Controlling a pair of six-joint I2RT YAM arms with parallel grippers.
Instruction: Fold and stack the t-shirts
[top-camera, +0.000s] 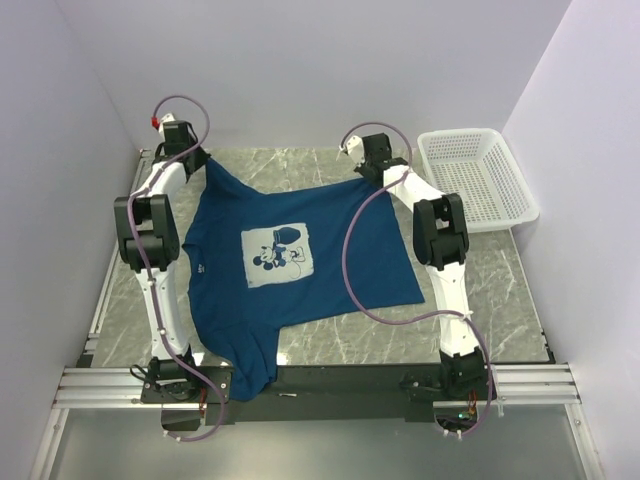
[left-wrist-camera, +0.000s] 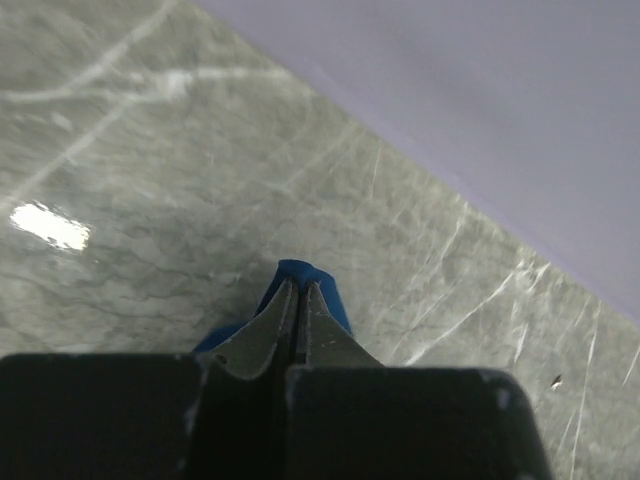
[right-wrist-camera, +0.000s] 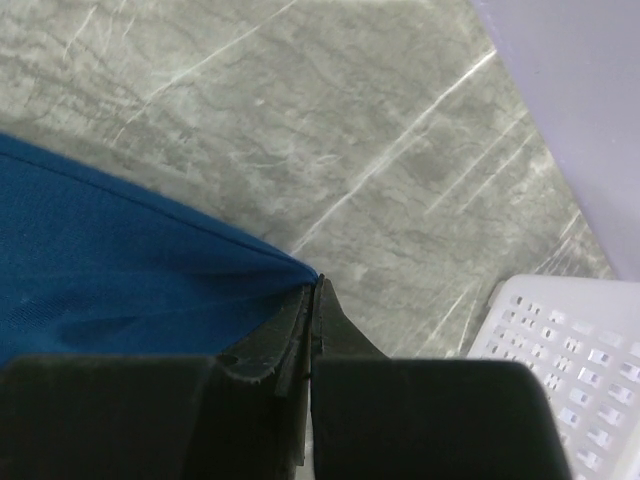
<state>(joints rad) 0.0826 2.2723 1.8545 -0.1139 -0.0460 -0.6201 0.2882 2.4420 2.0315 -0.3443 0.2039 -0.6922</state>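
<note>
Although most of it lies flat and face up, the dark blue short-sleeved cloth t-shirt (top-camera: 330, 260) is drawn out to a point at both of its far corners. Its square white and pale-blue cartoon print (top-camera: 278, 255) sits near the middle of the cloth, and the near part of the t-shirt hangs over the front edge of the surface, close to the left arm's base.

The left gripper (left-wrist-camera: 298, 290) is clamped on the far-left corner. In its wrist view, the two fingers are pressed together with a small tuft of blue fabric poking out past the tips. The right gripper (right-wrist-camera: 315, 287) is likewise closed tight on the far-right corner, with the taut edge of the cloth running off to the left from its tips.

Beneath the t-shirt is a grey marble-patterned table (top-camera: 480, 300). A white plastic mesh basket (top-camera: 475, 175) stands at the table's far-right corner, near the right gripper and clear of the cloth. Plain pale lilac walls (top-camera: 300, 60) enclose the table on three sides.
</note>
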